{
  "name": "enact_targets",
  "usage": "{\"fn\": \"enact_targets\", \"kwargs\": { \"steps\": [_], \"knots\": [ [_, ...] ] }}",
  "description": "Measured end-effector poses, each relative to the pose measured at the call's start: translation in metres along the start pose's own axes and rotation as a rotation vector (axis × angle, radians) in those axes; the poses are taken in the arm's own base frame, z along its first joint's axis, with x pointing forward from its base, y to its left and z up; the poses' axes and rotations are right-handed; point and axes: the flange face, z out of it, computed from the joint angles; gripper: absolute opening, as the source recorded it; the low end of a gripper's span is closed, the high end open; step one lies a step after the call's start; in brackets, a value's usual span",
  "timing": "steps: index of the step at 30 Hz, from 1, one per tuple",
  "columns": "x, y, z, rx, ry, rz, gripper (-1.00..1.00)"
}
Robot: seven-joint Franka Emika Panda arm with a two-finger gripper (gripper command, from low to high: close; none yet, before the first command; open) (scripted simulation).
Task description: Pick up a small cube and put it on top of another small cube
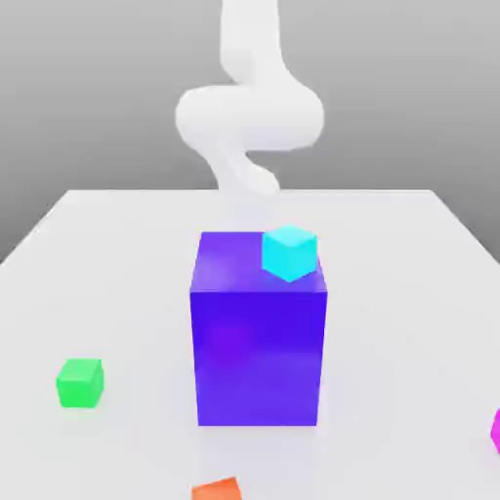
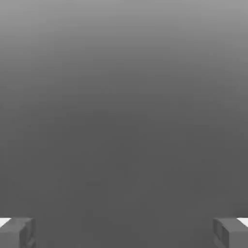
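A small cyan cube [image 1: 289,252] shows at the right side of the top of a tall blue block [image 1: 258,342] in the middle of the table. Whether it rests on the block or stands behind it I cannot tell. A small green cube [image 1: 79,382] lies on the table toward the exterior view's left. A small orange cube [image 1: 217,490] lies at the near edge, and a magenta one [image 1: 496,430] at the right edge. The white arm [image 1: 249,117] rises behind the block. In the hand view my gripper [image 2: 124,232] is open, its grey fingertips [image 2: 17,232] wide apart with nothing between them.
The tall blue block stands as an obstacle between the arm and the near cubes. The white table [image 1: 117,254] stretches out on both sides of it, with its far edge just behind the arm's base.
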Motion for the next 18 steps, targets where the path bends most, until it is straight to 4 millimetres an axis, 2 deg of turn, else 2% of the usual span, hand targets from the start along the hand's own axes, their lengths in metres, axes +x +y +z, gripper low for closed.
{"fn": "enact_targets", "kwargs": {
  "steps": [4, 9, 14, 18],
  "knots": [
    [-0.031, -0.028, 0.07, -0.101, -0.043, 0.005, 0.0],
    [-0.08, -0.05, 0.152, -0.206, -0.098, 0.003, 0.0],
    [-0.142, -0.06, 0.227, -0.293, -0.16, -0.001, 0.0],
    [-0.203, -0.062, 0.277, -0.349, -0.22, -0.009, 0.0]
  ]
}}
